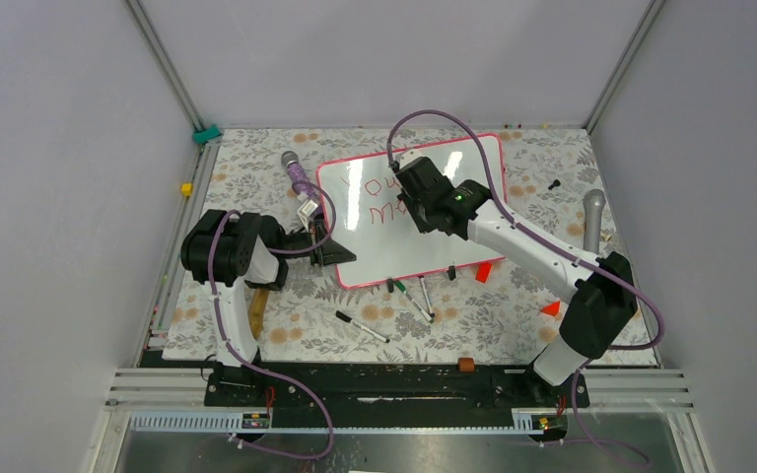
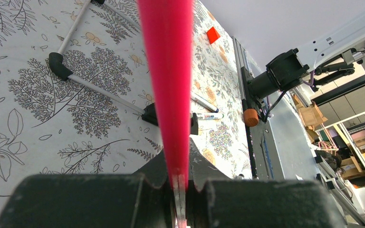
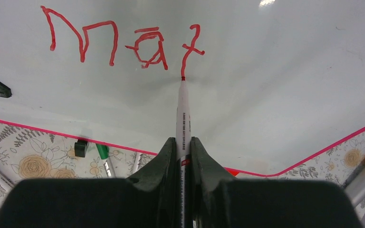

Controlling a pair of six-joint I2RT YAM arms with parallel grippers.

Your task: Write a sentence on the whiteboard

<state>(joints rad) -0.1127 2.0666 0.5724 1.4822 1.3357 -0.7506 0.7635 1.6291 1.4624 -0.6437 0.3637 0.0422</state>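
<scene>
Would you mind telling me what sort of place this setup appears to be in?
Probably a robotics lab's test cell: grey panel walls on aluminium framing enclose the floral table, the right arm writes on a whiteboard, and shelves of cardboard boxes stand beyond.

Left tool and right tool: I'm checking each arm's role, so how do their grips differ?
The left tool grips the whiteboard by its pink frame; the right tool grips a red marker. The left tool sits at the board's edge; the right tool is over its white face, marker tip touching. Both are shut.
</scene>
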